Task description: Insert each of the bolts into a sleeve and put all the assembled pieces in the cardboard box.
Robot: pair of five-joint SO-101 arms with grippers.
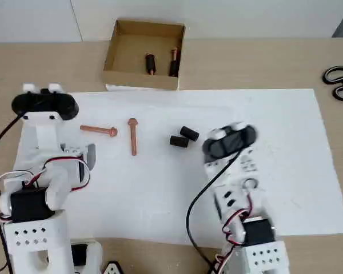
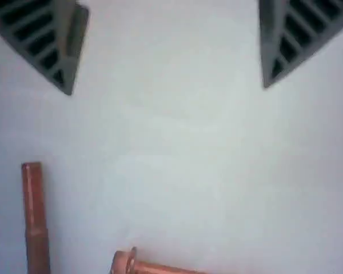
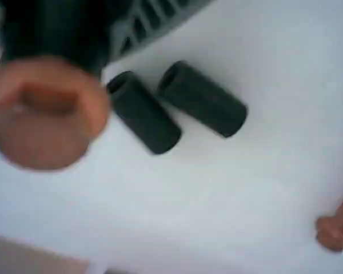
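White sheet (image 1: 286, 171): left pincer (image 2: 166, 83) gapes empty; right pincer (image 1: 226, 142) clamps a bolt (image 3: 46, 111). Judged light, rigid, slick metal; grip mid-shank, not head.

Two bolts (image 1: 132, 137) and two sleeves (image 1: 179, 141) lie on paper (image 1: 286, 148); the cardboard box (image 1: 142, 80) holds two assembled pieces (image 1: 150, 63).

The slim copper-coloured metal bolts (image 1: 133, 137) have a dull sheen. The short black cylindrical sleeves (image 3: 203, 107) and square brown cardboard box (image 1: 140, 80) look matt.
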